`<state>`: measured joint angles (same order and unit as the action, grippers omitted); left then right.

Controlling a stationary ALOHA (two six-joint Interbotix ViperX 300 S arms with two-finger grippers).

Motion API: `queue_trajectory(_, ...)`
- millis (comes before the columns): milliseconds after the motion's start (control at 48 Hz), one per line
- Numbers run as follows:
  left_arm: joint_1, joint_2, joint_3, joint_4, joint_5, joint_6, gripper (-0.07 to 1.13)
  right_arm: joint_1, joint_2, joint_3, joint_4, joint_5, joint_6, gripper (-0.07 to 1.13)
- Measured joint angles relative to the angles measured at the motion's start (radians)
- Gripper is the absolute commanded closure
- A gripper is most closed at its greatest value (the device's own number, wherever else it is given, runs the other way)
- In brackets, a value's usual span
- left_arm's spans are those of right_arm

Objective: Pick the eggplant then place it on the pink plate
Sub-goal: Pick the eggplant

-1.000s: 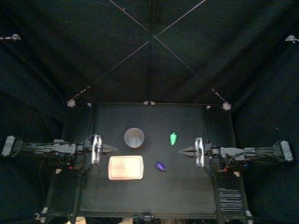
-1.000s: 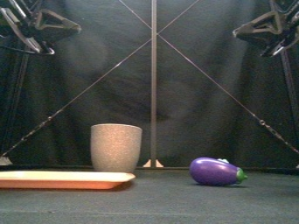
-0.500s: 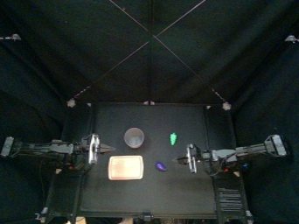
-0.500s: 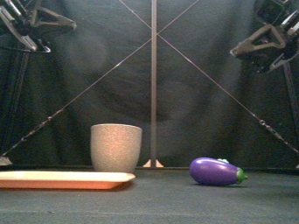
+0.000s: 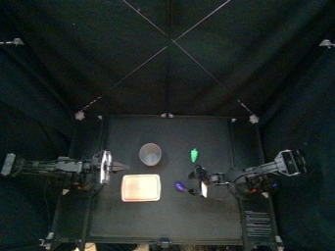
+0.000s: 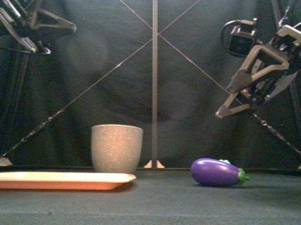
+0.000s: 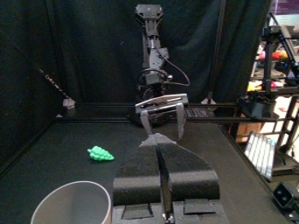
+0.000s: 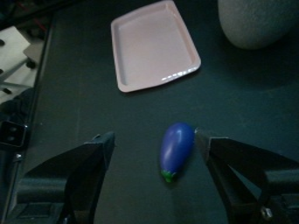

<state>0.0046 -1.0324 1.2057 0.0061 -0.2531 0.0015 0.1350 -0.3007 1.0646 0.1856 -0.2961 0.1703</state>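
Pink plate: front left of the table.
Eggplant: on the table just right of the plate, not touching it.
Right gripper: jaws spread wide, up above the eggplant.
Left gripper: jaws pressed together, over at the left edge.
Grey cup: upright behind the plate.

Top cam is mounted high overhead, tilted twd the far side; whole tabletop is seen, small. Front cam is set at tabletop level at the near edge, looking level, close. The eggplant, pink plate & grey cup are shared by both. R wrist cam is aimed down on eggplant & plate; L wrist cam is pointed across twd the right arm.
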Motion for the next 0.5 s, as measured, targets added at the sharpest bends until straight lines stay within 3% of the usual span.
queue_trajectory(500,0.0,0.0,0.0,0.006,0.009,0.0,1.09,-0.005,0.258,-0.127,0.014,0.101,0.0,0.01)
